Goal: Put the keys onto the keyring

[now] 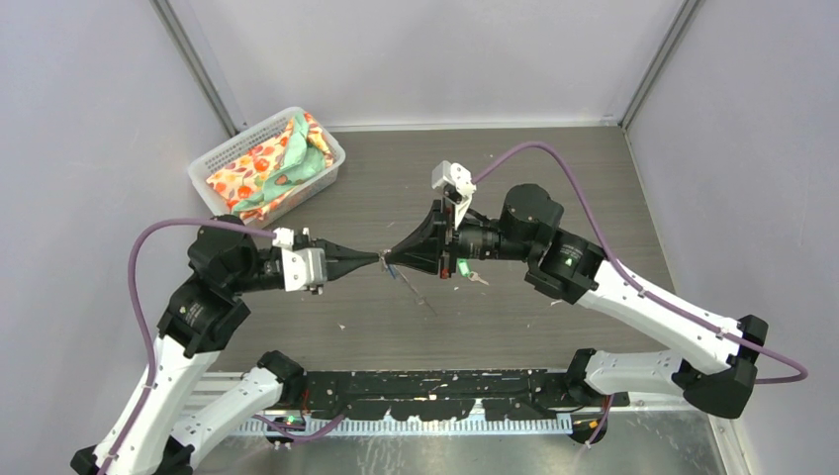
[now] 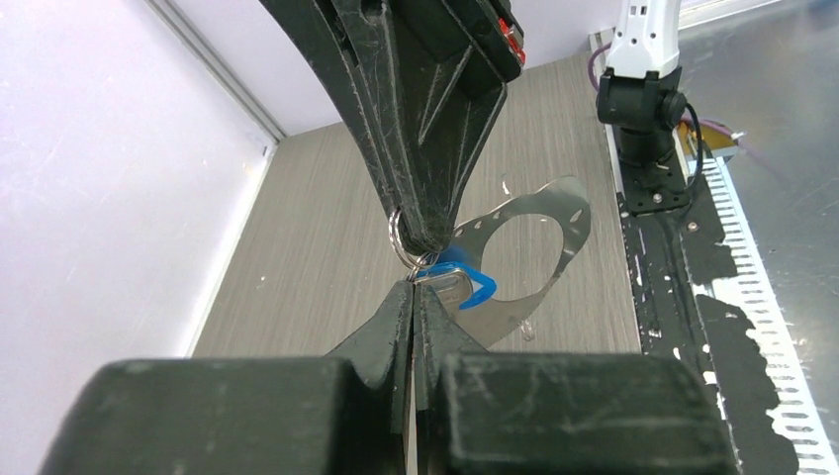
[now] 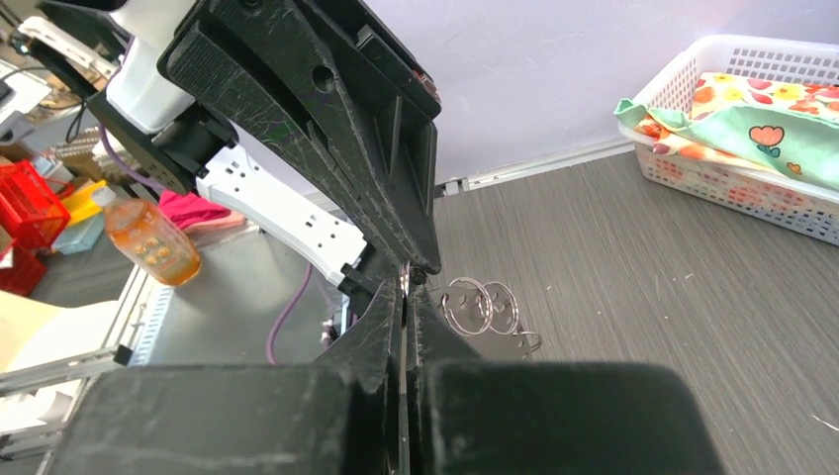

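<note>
My two grippers meet tip to tip above the middle of the table. The left gripper (image 1: pixel 374 259) (image 2: pixel 414 285) is shut, its tips pinching the edge of the blue-headed key (image 2: pixel 465 284). The right gripper (image 1: pixel 390 260) (image 3: pixel 407 287) is shut on the keyring, gripping a small wire ring (image 2: pixel 397 230). A thin shiny loop-shaped plate (image 2: pixel 569 213) hangs below that ring. More small rings (image 3: pixel 465 307) show beside the right fingers. The green-headed key (image 1: pixel 465 269) lies on the table under the right gripper.
A white mesh basket (image 1: pixel 220 158) (image 3: pixel 732 183) holding patterned cloths stands at the back left of the table. Grey walls close in the back and both sides. Off the table, past the near edge, are an orange bottle (image 3: pixel 148 237) and a red crate (image 3: pixel 25 203).
</note>
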Robot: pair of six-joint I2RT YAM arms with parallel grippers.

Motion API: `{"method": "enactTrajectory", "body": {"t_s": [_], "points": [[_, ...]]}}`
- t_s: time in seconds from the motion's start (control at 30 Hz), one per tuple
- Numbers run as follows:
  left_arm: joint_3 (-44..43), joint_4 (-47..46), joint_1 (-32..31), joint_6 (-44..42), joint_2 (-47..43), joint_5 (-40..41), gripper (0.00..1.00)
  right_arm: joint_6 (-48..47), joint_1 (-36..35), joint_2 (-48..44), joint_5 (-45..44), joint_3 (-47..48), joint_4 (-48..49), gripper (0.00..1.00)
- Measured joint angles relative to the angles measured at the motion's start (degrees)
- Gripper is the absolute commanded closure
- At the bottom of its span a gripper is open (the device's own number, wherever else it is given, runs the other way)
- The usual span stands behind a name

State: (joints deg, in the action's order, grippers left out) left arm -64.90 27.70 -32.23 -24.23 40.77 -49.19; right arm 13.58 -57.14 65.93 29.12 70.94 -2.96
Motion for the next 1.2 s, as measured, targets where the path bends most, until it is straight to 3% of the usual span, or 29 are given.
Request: {"method": "enactTrajectory", "body": {"t_s": [0.4,0.53,0.63,0.67,0.77,1.2], "points": [[1.57,-0.63,-0.22,-5.2,-1.05,0.37,1.0,4.39,-0.17,-2.45,-5.53,-7.1,10.19,0.99],[2.75,-0.28,-1.64,-6.88,-1.7,-2.97,0.99,4.44,-0.15,-2.56,-10.23,-7.85,13.11,0.99],[2.97,0.31,-2.29,-6.99,-1.75,-5.44,0.79,4.24,-0.09,-2.56,-12.72,-7.96,14.05,0.99],[2.97,0.31,-2.29,-6.73,-1.75,-5.9,0.76,4.11,-0.09,-2.56,-13.18,-7.96,14.1,0.99],[2.56,0.42,-2.32,-4.04,-1.53,-5.84,0.68,3.28,-0.09,-2.56,-13.99,-7.96,14.03,0.99],[-3.45,-2.73,-2.32,15.85,0.9,12.72,0.67,-0.17,-0.09,-6.34,-12.09,-8.7,12.35,0.99]]}}
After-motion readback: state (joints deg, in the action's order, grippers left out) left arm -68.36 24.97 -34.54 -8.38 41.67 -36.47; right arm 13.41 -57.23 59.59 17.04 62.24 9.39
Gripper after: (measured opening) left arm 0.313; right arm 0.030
